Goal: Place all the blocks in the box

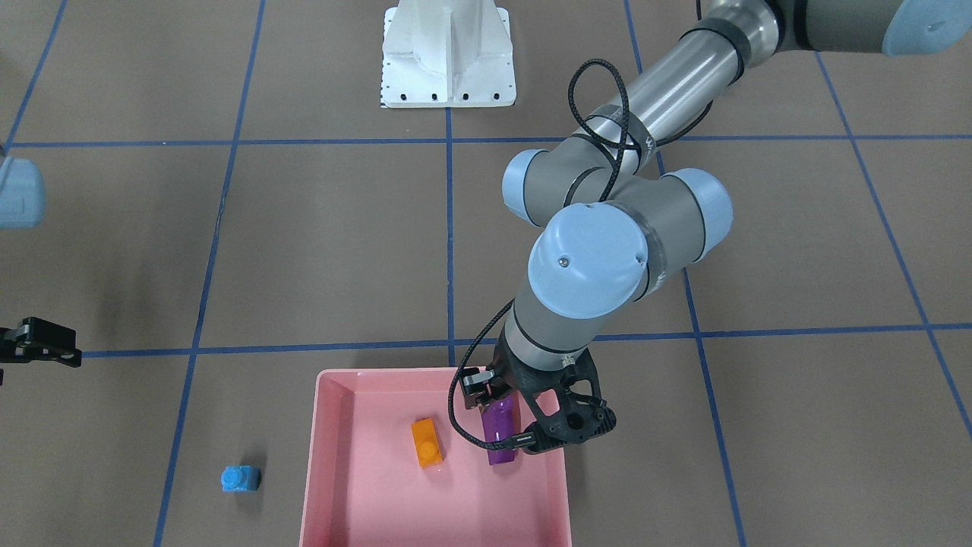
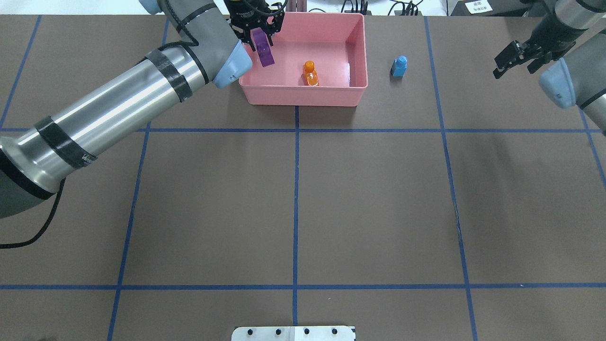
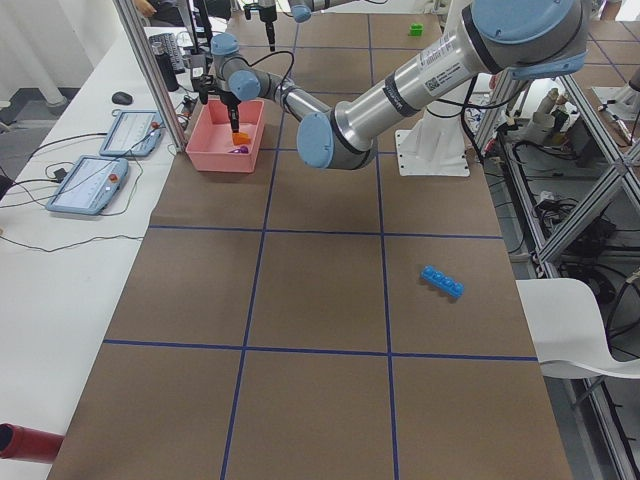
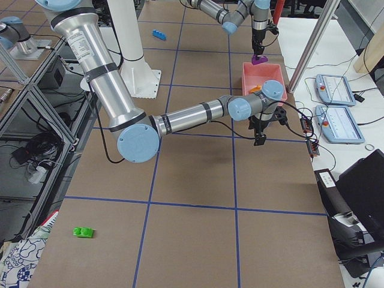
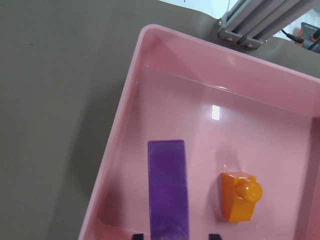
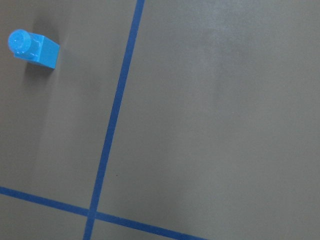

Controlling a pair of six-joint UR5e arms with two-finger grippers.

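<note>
The pink box (image 2: 303, 94) stands at the table's far edge. An orange block (image 2: 310, 73) lies inside it. My left gripper (image 2: 255, 26) hangs over the box's left part, opening to release the purple block (image 2: 263, 51), which the left wrist view shows as purple block (image 5: 168, 190) above the box floor beside the orange block (image 5: 240, 196). The small light-blue block (image 2: 399, 66) sits on the table just right of the box. My right gripper (image 2: 516, 64) hovers open farther right, holding nothing. A long blue block (image 3: 442, 281) and a green block (image 4: 83, 231) lie far off on the table.
The white robot base (image 1: 448, 57) sits at the table's near-robot edge. Blue tape lines (image 2: 296, 189) grid the brown table. Tablets (image 4: 336, 90) and cables lie on a white bench beyond the box. A metal post (image 5: 255, 25) rises just past the box's far corner.
</note>
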